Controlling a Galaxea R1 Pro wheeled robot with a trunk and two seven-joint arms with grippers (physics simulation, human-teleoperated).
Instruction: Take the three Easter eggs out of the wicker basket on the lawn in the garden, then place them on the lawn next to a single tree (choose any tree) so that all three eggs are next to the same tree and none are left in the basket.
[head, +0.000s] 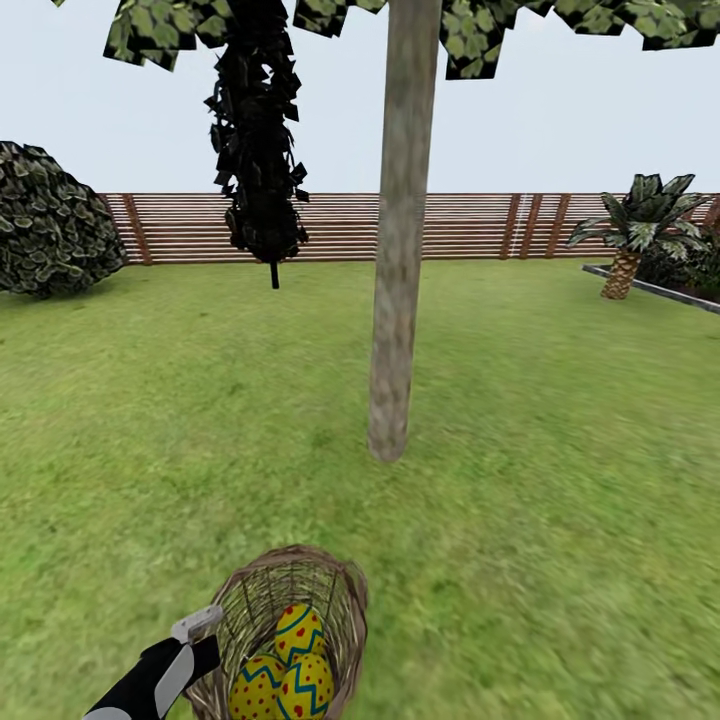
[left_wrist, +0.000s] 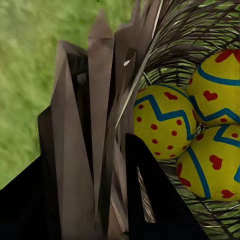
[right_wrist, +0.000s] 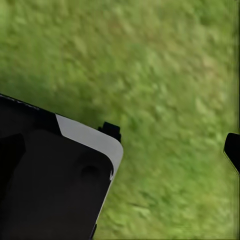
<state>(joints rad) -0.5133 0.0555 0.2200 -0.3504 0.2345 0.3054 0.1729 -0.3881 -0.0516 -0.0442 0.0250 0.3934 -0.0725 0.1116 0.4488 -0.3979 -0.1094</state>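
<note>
- Where the head view looks forward over the lawn (head: 560, 450), the wicker basket (head: 345, 600) sits low in the foreground, short of the tree (head: 395, 330), whose thick pale trunk stands well apart from it. All three Easter eggs (head: 285, 675) lie inside, clustered and touching. The left gripper (head: 195, 628) is at the basket's left rim; a slatted fence (head: 450, 225), a round bush (head: 50, 225) and a thin dark tree (head: 255, 150) stand behind.
- Seen from the left wrist view, the gripper's dark fingers (left_wrist: 155, 200) straddle the basket's woven wall (left_wrist: 100, 125), one inside near the eggs (left_wrist: 165, 120), one outside. They appear closed on that wall, holding the rim rather than any egg.
- On the right wrist view, both of the right gripper's fingertips show at the left and right edges, over part of the robot's dark body and bare grass (right_wrist: 165, 65); the jaws stand wide apart, and nothing is seen in them.
- Handling judgement: the eggs look rigid, smooth and rounded, probably light and prone to slip or roll. Take each across its widest middle. The basket looks light with a springy weave; its rim is the firm hold.
</note>
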